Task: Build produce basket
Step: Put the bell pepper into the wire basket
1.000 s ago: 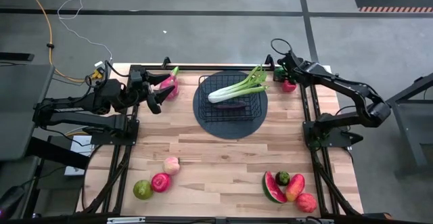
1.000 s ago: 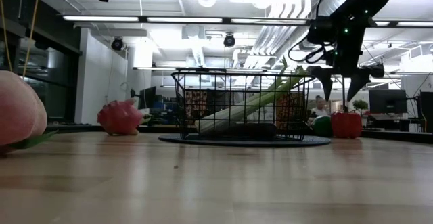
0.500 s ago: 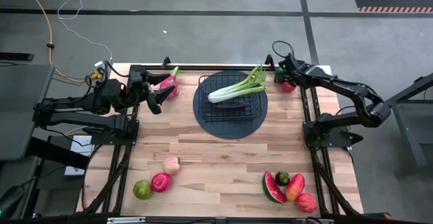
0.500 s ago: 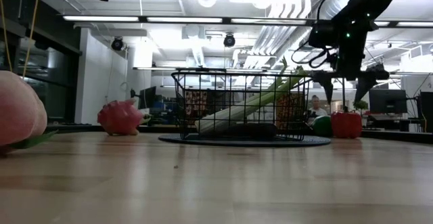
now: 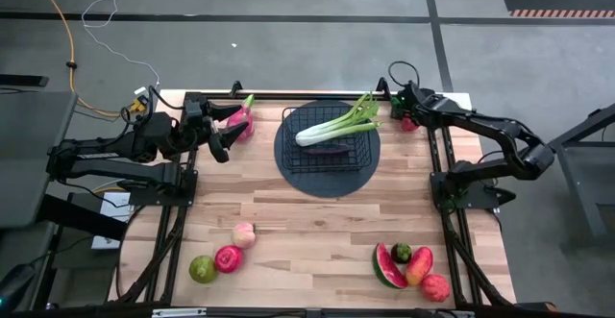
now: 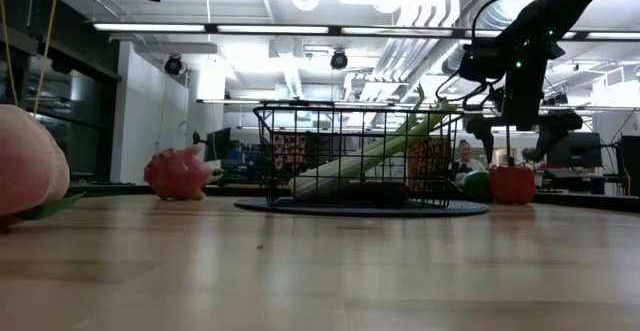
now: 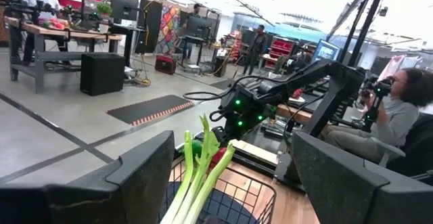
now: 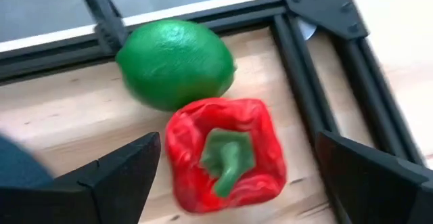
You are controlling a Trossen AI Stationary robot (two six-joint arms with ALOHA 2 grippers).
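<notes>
The black wire basket [image 5: 330, 145] stands on a dark round mat and holds the green-white leafy stalk [image 5: 336, 124], whose leaves stick out over the rim. A red pepper [image 8: 226, 153] and a round green fruit [image 8: 174, 63] sit at the far right corner. My right gripper [image 8: 237, 183] hovers open above the red pepper [image 6: 512, 184], one finger on either side, touching nothing. My left gripper [image 5: 219, 137] waits open at the far left, beside the pink dragon fruit [image 5: 240, 121].
Near the front left lie a peach [image 5: 243, 234], a red apple [image 5: 229, 257] and a green apple [image 5: 202, 268]. At the front right sit a watermelon slice [image 5: 387, 265], a mango [image 5: 419, 265] and more fruit. Black frame rails [image 8: 318, 82] run close by the red pepper.
My right gripper has shifted a little toward the table's right edge, away from the basket, and now hangs over the red pepper. In the low view its fingers stand wider apart than a second ago. Nothing on the table has moved.
</notes>
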